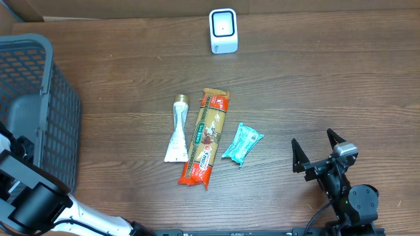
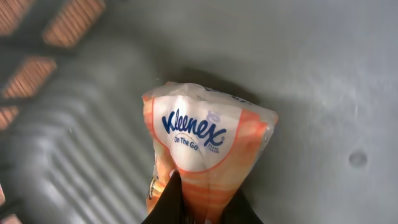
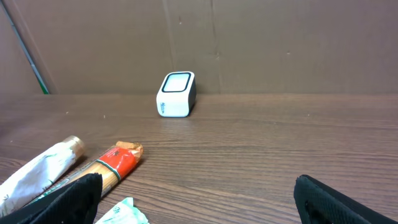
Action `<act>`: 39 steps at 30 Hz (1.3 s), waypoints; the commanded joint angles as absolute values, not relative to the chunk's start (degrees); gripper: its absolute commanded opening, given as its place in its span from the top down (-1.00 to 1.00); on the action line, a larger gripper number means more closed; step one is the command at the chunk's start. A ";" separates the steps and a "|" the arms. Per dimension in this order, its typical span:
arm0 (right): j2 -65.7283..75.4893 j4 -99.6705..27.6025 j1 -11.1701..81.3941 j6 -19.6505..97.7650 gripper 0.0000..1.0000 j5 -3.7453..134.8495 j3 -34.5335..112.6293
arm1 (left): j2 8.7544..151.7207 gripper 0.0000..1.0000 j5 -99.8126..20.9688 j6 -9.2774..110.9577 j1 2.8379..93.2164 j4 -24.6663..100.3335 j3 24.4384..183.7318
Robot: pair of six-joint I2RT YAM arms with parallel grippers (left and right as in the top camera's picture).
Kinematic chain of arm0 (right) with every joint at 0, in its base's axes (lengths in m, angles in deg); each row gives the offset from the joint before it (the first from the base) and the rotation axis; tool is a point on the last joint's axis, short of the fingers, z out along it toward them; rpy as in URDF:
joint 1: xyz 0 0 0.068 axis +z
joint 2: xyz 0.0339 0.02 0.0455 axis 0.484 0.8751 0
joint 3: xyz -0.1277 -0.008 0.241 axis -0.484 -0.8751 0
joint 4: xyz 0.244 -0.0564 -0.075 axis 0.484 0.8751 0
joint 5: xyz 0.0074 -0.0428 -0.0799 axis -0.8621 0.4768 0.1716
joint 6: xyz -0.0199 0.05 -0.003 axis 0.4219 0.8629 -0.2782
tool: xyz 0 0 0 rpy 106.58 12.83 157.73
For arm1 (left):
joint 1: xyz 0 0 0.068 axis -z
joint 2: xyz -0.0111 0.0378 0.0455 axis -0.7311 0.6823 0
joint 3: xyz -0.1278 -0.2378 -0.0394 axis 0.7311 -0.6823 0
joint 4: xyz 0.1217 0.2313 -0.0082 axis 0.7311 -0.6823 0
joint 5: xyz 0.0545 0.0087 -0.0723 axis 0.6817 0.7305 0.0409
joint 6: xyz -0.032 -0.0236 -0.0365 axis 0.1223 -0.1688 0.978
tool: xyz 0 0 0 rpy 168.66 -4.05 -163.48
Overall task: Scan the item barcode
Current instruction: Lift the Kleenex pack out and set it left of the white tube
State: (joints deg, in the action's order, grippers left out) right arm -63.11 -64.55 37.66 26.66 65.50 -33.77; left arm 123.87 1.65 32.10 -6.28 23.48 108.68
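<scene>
Our left pincer (image 2: 202, 208) was clamped on the tissue pack (image 2: 208, 149), inside the grey basket (image 1: 39, 59). Its label read "Kleenex On The Go", and no barcode showed. We judged the grasp made, with lifting out and scanning left to do. Our right pincer (image 1: 312, 137) stood wide and empty over the table (image 1: 328, 78). Farthest off, the white scanner (image 1: 223, 30) sat at the back edge.
</scene>
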 commanded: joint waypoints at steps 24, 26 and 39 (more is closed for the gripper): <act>-63.52 -64.81 37.99 26.82 -1.00 65.89 -34.36 | 89.06 0.91 -19.38 38.33 21.02 0.21 143.54; -63.52 -64.81 37.99 26.82 -1.00 65.89 -34.36 | 88.71 0.92 -16.58 38.37 26.79 -5.06 143.36; -63.52 -64.81 37.99 26.82 -1.00 65.89 -34.36 | 89.25 0.92 -10.79 43.90 45.94 5.78 102.23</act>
State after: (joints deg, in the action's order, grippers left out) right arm -63.11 -64.50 37.68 26.64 65.50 -33.77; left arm 89.65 -11.97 40.62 44.37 1.52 112.02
